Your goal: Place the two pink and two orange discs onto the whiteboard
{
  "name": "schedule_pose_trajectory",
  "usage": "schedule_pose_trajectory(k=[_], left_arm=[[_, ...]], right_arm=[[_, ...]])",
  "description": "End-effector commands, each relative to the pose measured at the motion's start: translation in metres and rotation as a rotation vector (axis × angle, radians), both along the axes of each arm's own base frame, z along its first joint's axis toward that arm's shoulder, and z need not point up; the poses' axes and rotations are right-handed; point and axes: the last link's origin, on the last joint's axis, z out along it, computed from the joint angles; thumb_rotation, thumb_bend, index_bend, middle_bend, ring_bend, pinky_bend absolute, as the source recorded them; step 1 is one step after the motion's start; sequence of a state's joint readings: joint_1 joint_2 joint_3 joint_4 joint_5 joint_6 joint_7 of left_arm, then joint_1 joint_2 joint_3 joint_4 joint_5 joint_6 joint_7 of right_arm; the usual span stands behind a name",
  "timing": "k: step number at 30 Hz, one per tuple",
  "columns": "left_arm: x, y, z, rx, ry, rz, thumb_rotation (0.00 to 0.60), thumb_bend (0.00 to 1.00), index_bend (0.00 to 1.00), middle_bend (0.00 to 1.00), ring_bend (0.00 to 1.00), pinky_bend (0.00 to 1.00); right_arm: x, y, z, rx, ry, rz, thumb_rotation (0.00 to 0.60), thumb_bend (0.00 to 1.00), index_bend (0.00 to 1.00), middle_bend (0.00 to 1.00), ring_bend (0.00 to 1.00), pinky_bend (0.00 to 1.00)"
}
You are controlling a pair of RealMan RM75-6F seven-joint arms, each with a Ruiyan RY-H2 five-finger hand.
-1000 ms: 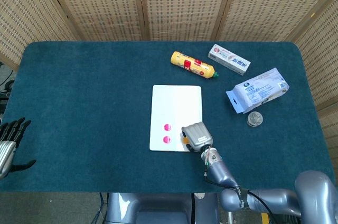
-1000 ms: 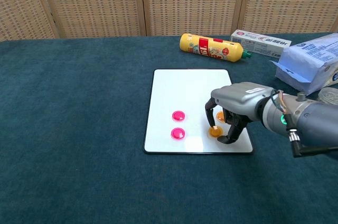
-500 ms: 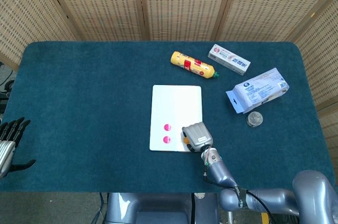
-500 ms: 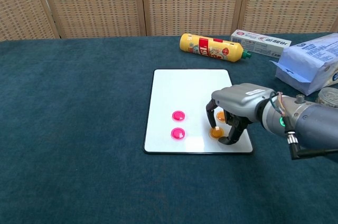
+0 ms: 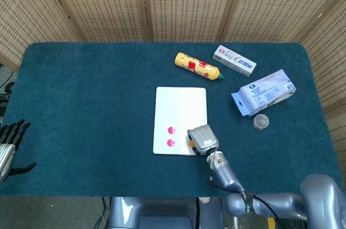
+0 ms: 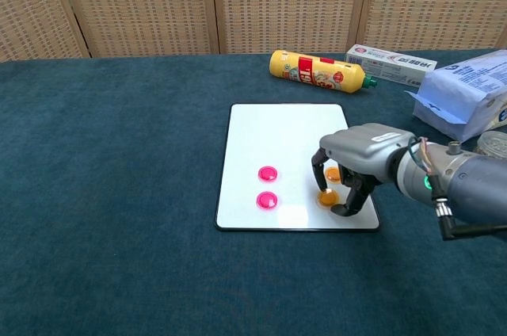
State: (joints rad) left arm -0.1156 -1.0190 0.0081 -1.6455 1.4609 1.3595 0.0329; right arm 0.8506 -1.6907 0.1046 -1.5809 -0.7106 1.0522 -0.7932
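The whiteboard lies flat mid-table. Two pink discs rest on its lower left part, also showing as pink discs in the head view. My right hand hovers over the board's lower right corner, its fingers curled down around an orange disc that touches the board. A second orange disc lies just behind it, half hidden under the palm. My left hand hangs at the table's left edge with its fingers spread and nothing in it.
Behind the board lie a yellow bottle and a toothpaste box. To the right sit a white packet and a small round tin. A wicker screen backs the table.
My right hand has shifted slightly to the right over the board's corner, and the orange disc between its fingers has moved with it. The left hand has not moved.
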Motion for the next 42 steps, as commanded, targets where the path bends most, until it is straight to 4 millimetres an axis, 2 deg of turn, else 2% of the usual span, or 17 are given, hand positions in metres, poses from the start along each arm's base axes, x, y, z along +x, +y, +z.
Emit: schedule_pose_trajectory(k=[1,4,10,16,20,23,26,30,31,32,34,35,36,37,39,42], left_arm=[[0.0,0.0,0.0,-0.001,0.001,0.0,0.6,0.0,0.0,0.0,0.0,0.0],[0.0,0.0,0.0,-0.002,0.002,-0.001,0.6,0.0,0.0,0.0,0.0,0.0],[0.0,0.0,0.0,0.0,0.002,-0.001,0.6,0.0,0.0,0.0,0.0,0.0],[0.0,0.0,0.0,0.0,-0.001,-0.002,0.6,0.0,0.0,0.0,0.0,0.0],[0.0,0.0,0.001,-0.001,-0.003,-0.002,0.6,0.0,0.0,0.0,0.0,0.0],[0.0,0.0,0.001,0.0,-0.005,-0.003,0.6,0.0,0.0,0.0,0.0,0.0],[0.0,-0.001,0.002,0.001,-0.009,-0.003,0.6,0.0,0.0,0.0,0.0,0.0],[0.0,-0.003,0.004,0.008,-0.016,-0.007,0.6,0.0,0.0,0.0,0.0,0.0],[0.0,-0.004,0.005,0.011,-0.017,-0.009,0.6,0.0,0.0,0.0,0.0,0.0],[0.0,-0.004,0.005,0.013,-0.018,-0.01,0.6,0.0,0.0,0.0,0.0,0.0],[0.001,-0.006,0.006,0.021,-0.019,-0.016,0.6,0.0,0.0,0.0,0.0,0.0],[0.002,-0.007,0.006,0.023,-0.019,-0.018,0.6,0.0,0.0,0.0,0.0,0.0],[0.002,-0.008,0.006,0.026,-0.019,-0.021,0.6,0.0,0.0,0.0,0.0,0.0],[0.002,-0.008,0.007,0.028,-0.019,-0.023,0.6,0.0,0.0,0.0,0.0,0.0],[0.003,-0.01,0.007,0.036,-0.018,-0.028,0.6,0.0,0.0,0.0,0.0,0.0],[0.004,-0.012,0.008,0.047,-0.018,-0.029,0.6,0.0,0.0,0.0,0.0,0.0]], right_arm=[[-0.001,0.0,0.001,0.002,0.004,0.0,0.6,0.37,0.51,1.0,0.94,1.0],[-0.001,0.001,0.001,0.007,0.005,0.002,0.6,0.36,0.5,1.0,0.94,1.0],[0.0,0.002,0.002,0.022,0.003,0.005,0.6,0.33,0.38,1.0,0.94,1.0],[0.002,0.002,0.005,-0.001,-0.008,0.021,0.6,0.33,0.37,1.0,0.94,1.0],[0.005,0.006,0.016,-0.015,-0.038,0.036,0.6,0.34,0.37,1.0,0.94,1.0],[0.007,0.012,0.034,-0.037,-0.08,0.067,0.6,0.34,0.37,1.0,0.94,1.0],[0.005,0.022,0.067,-0.088,-0.149,0.101,0.6,0.34,0.37,1.0,0.94,1.0],[-0.017,0.035,0.112,-0.173,-0.239,0.127,0.6,0.34,0.37,0.96,0.93,1.0],[-0.029,0.038,0.125,-0.208,-0.262,0.127,0.6,0.34,0.37,0.94,0.91,1.0],[-0.035,0.04,0.132,-0.224,-0.272,0.127,0.6,0.33,0.37,0.89,0.86,1.0],[-0.066,0.046,0.157,-0.297,-0.289,0.109,0.6,0.31,0.37,0.75,0.72,0.98],[-0.072,0.048,0.162,-0.304,-0.294,0.11,0.6,0.29,0.37,0.64,0.61,0.93],[-0.084,0.051,0.17,-0.321,-0.297,0.103,0.6,0.27,0.36,0.52,0.49,0.83],[-0.091,0.053,0.175,-0.333,-0.298,0.096,0.6,0.26,0.36,0.44,0.4,0.75],[-0.112,0.06,0.189,-0.371,-0.311,0.07,0.6,0.2,0.3,0.24,0.17,0.49],[-0.132,0.07,0.202,-0.415,-0.338,0.038,0.6,0.09,0.22,0.07,0.01,0.26]])
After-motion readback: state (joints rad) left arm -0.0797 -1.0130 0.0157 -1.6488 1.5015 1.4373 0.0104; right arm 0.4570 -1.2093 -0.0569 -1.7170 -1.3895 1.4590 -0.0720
